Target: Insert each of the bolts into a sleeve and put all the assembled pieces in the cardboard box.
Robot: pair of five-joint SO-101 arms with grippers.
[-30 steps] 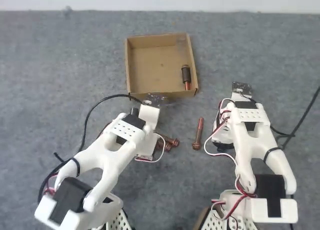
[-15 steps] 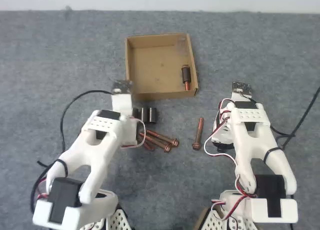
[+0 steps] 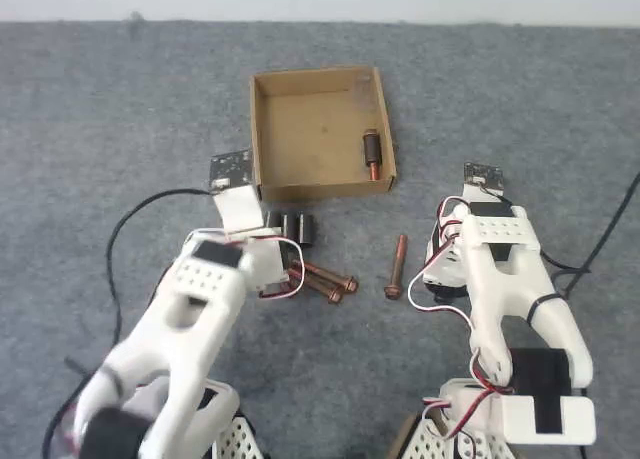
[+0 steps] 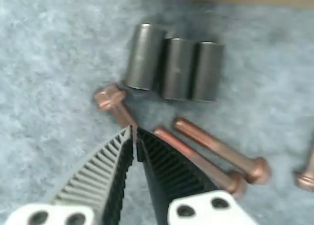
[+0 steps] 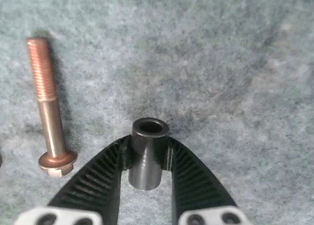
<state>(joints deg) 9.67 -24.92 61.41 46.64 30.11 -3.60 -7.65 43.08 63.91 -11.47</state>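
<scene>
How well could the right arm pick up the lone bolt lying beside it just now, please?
Probably not yet: the right tool is shut on a sleeve, though the lone bolt lies uncovered on the carpet nearby.

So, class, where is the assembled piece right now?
In the high view, the assembled piece lies inside the cardboard box, against its right wall near the front corner.
</scene>
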